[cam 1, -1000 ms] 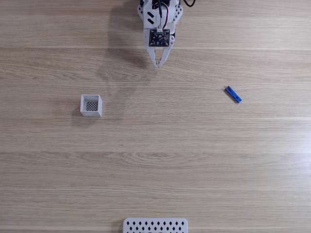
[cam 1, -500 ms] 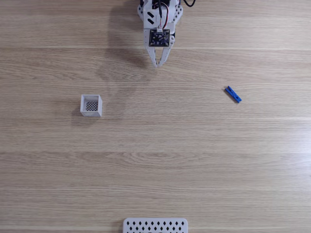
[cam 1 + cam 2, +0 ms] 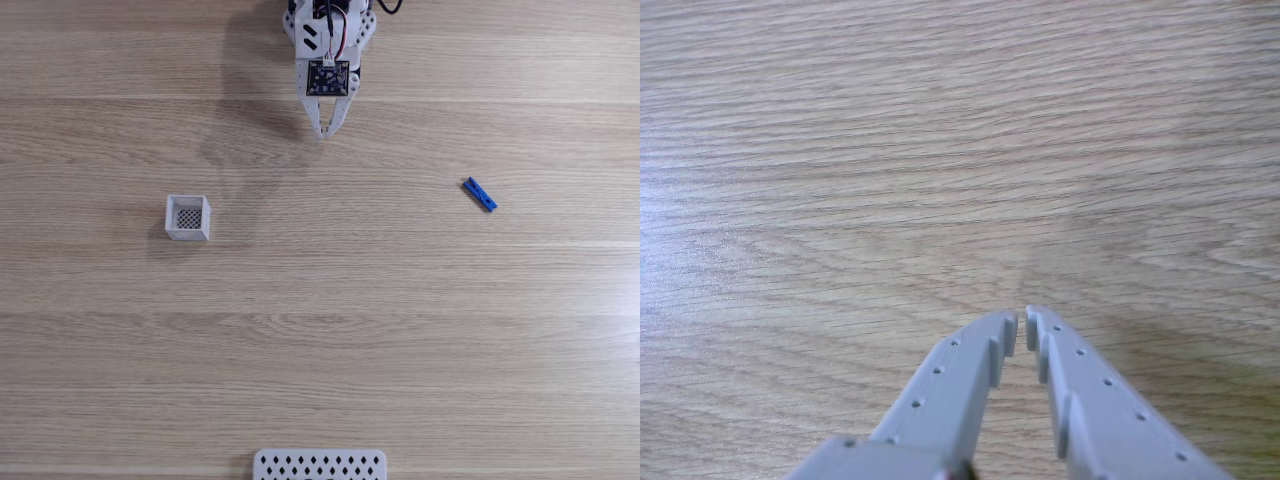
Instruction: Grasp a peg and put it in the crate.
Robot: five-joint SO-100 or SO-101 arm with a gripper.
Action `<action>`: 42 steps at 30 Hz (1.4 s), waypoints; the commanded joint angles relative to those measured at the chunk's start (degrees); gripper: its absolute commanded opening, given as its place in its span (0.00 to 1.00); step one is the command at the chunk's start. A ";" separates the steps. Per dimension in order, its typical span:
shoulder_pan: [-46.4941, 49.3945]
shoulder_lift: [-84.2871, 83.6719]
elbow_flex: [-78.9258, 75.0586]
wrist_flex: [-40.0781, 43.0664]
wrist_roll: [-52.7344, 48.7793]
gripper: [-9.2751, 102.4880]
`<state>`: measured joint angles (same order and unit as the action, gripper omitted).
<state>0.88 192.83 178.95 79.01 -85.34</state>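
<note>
Nearest the bottom edge of the fixed view sits a white plate (image 3: 319, 465) with diamond holes. Farther up, the crate (image 3: 188, 218) stands at left, and the peg (image 3: 479, 194) lies flat on the table (image 3: 330, 300) well apart at right, long axis running diagonally from upper left to lower right. Farthest, the gripper (image 3: 324, 133) hangs with fingers together, empty.
</note>
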 commanded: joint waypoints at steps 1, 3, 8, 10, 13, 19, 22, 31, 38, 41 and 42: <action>-0.44 1.85 0.79 -0.18 0.79 0.08; -0.44 1.85 0.79 -0.18 0.79 0.08; -0.62 -1.85 0.53 -0.88 0.00 0.08; -1.49 -7.38 -1.23 -1.49 -0.53 0.08; -6.06 -17.49 -9.32 -4.13 -5.01 0.08; -12.22 -46.93 -32.26 -6.86 -18.72 0.08; -15.21 -60.91 -45.88 -6.77 -21.71 0.08; -35.33 -91.32 -82.35 1.76 -11.25 0.08; -44.38 -106.70 -96.33 5.10 9.40 0.08; -45.26 -111.18 -99.14 5.10 10.72 0.08; -45.26 -112.24 -99.84 5.10 10.72 0.08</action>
<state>-43.59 80.60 87.19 83.76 -76.90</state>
